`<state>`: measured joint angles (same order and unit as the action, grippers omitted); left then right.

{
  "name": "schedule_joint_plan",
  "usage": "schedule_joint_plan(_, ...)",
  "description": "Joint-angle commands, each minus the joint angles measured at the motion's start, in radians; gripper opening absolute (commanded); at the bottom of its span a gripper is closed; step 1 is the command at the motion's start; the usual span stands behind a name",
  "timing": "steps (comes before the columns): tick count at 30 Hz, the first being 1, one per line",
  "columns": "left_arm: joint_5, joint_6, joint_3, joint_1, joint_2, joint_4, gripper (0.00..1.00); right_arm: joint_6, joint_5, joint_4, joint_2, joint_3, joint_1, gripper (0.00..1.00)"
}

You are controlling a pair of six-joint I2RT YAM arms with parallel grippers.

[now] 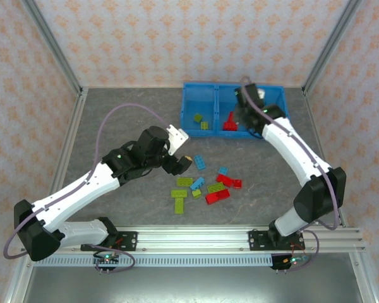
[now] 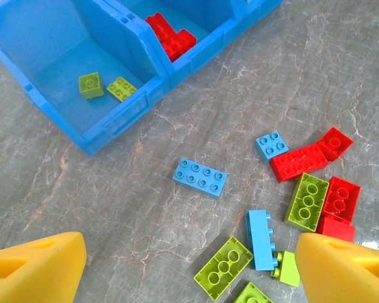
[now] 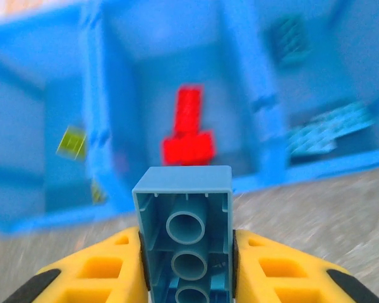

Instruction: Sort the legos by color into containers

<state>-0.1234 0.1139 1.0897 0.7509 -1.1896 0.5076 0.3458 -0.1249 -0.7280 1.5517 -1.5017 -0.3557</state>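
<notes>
Right fingers [image 3: 82,271] clamped on a light-blue brick [image 3: 183,214] over the bin [image 3: 246,95], left fingers [image 2: 38,268] wide apart above loose legos [image 2: 306,199] on the desk [image 2: 341,76].

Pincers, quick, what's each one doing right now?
Left pincer: open, holding nothing.
Right pincer: shut on a light blue lego.

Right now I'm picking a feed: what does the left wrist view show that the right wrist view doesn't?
Left wrist view: loose red, light blue and yellow-green plastic bricks on the grey table, before the open left gripper. Right wrist view: a light blue plastic brick clamped in the right gripper. Both: the bright blue plastic bin, with red bricks and yellow-green bricks in neighbouring compartments.
</notes>
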Motion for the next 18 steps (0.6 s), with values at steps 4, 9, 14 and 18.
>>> schedule_joint_plan(4,0.015,-0.003,0.01,0.007,0.012,-0.004,0.87,-0.018,0.01,0.01,0.119,-0.092,0.247,0.32)
schedule_joint_plan(9,0.041,-0.019,-0.016,0.01,0.035,-0.006,0.88,-0.003,0.122,0.004,0.291,-0.187,0.333,0.32)
schedule_joint_plan(14,0.063,-0.037,-0.025,0.012,0.024,0.019,0.88,0.012,0.169,0.008,0.424,-0.268,0.362,0.34)
schedule_joint_plan(18,0.072,-0.031,-0.046,0.014,0.008,0.032,0.88,0.021,0.175,-0.03,0.49,-0.35,0.363,0.44)
